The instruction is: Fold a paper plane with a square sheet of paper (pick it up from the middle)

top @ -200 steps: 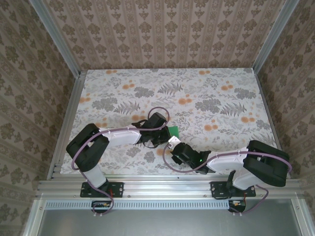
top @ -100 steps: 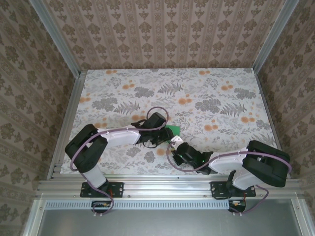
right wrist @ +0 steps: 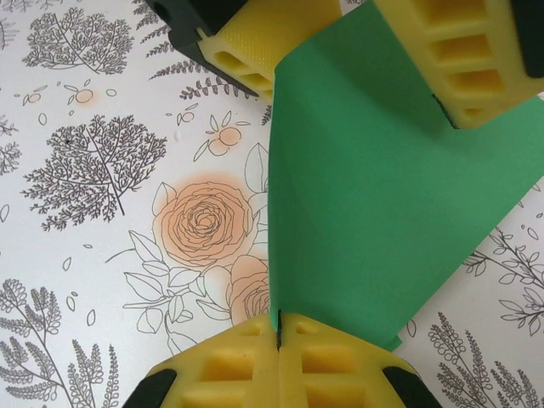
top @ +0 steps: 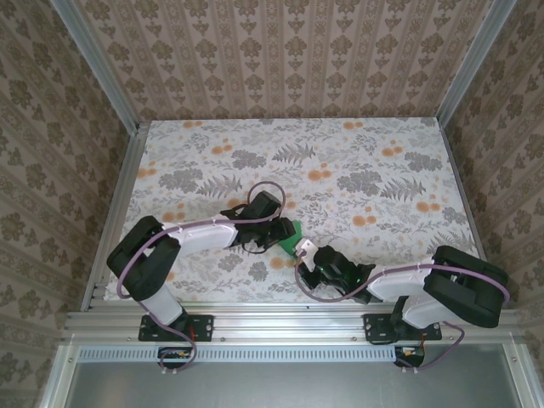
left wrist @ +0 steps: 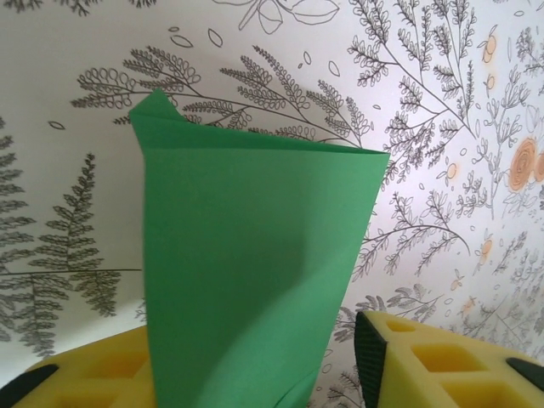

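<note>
The right gripper (right wrist: 278, 327) has its two yellow foam fingers pressed fully together, pinching the near corner of the thin bright-green sheet of paper (right wrist: 365, 212) in the seam between them. This grip looks meant to anchor the sheet so it cannot slide. From that pinch the paper fans out away from the gripper, already doubled over along a straight crease on its left side. Further out, the left gripper (left wrist: 246, 340) straddles the far part of the sheet with its yellow fingers (right wrist: 255, 42) held partly apart. One finger sits on each side and neither clamps, probably so it can take a fresh grip or press a fold. In the left wrist view the paper stands upright between those fingers with a folded top edge. Whether any corner touches the tabletop cannot be told. In the overhead view the sheet sits near the middle of the floral-patterned table (top: 382, 161), toward its near edge, between the two arms. No container is in play here. The table is enclosed by patterned walls (top: 280, 59) and aluminium rails (top: 255, 321).
</note>
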Action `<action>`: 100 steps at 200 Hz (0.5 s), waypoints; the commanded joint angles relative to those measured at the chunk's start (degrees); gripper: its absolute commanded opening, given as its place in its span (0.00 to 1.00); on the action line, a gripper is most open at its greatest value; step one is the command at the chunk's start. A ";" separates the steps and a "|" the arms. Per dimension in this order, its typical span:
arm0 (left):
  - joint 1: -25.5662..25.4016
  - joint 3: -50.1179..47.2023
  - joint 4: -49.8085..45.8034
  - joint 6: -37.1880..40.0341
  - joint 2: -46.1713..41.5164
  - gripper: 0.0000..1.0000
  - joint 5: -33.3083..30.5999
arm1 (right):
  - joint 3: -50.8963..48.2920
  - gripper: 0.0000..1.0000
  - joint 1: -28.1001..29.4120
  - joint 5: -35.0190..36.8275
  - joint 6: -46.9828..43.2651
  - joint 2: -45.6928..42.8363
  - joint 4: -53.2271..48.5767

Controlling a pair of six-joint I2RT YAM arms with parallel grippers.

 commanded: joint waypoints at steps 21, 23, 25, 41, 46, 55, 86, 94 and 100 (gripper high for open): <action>0.56 -0.29 -4.33 2.43 0.44 0.41 0.53 | 0.43 0.06 -0.17 1.39 -6.62 -0.34 -1.65; 0.63 -0.32 -4.35 2.34 0.45 0.41 0.53 | 0.49 0.06 -0.17 1.52 -6.69 -0.34 -1.79; 0.65 -0.42 -4.39 2.34 0.43 0.40 0.60 | 0.55 0.06 -0.15 1.68 -6.68 -0.34 -1.93; 0.68 -0.45 -4.44 2.13 0.58 0.31 0.54 | 1.36 0.09 -0.08 2.84 -6.83 -0.82 -4.44; 0.65 -0.41 -4.59 2.12 0.75 0.28 0.65 | 1.56 0.11 -0.02 3.11 -6.78 -0.95 -5.02; 0.69 -0.07 -4.91 1.99 0.92 0.21 0.63 | 1.88 0.14 0.24 3.61 -6.65 -1.25 -6.28; 0.64 0.82 -5.94 0.52 0.89 0.05 0.04 | 3.55 0.23 1.73 6.59 -5.72 -3.42 -11.41; 0.58 1.05 -6.54 0.15 0.71 0.04 -0.31 | 4.05 0.24 2.29 7.55 -5.05 -4.30 -13.04; 0.49 1.25 -7.01 -0.15 0.63 0.03 -0.48 | 4.49 0.25 2.74 8.69 -4.53 -4.98 -14.25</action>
